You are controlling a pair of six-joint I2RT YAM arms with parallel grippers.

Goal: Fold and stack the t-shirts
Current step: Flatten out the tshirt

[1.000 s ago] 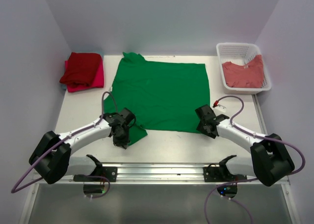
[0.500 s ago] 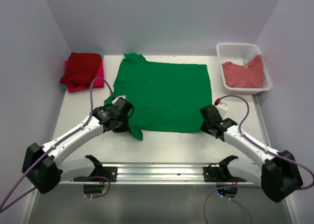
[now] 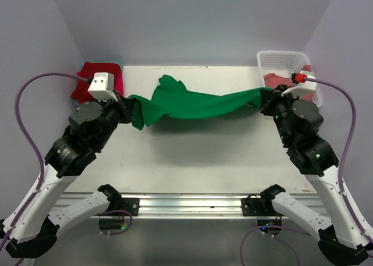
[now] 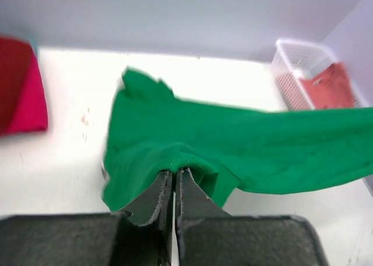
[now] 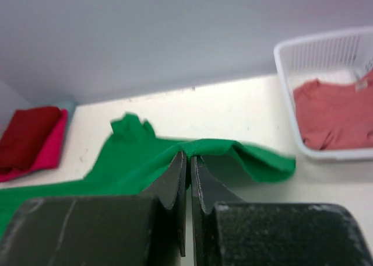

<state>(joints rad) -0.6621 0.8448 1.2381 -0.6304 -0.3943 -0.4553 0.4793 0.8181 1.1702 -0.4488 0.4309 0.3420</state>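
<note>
top external: green t-shirt [image 3: 192,104], earlier flat, now raised between jaws.

Bright, even, diffuse light. A faint soft shadow falls on the desk [image 3: 192,155] beneath the green t-shirt [image 3: 198,104], whose edges blur in both wrist views.

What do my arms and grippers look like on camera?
The left arm and right arm have white links and black joints, each with a lilac cable. A pale grey box sits on the left wrist, a red connector on the right. The left gripper and right gripper have flat dark grey fingers.
</note>
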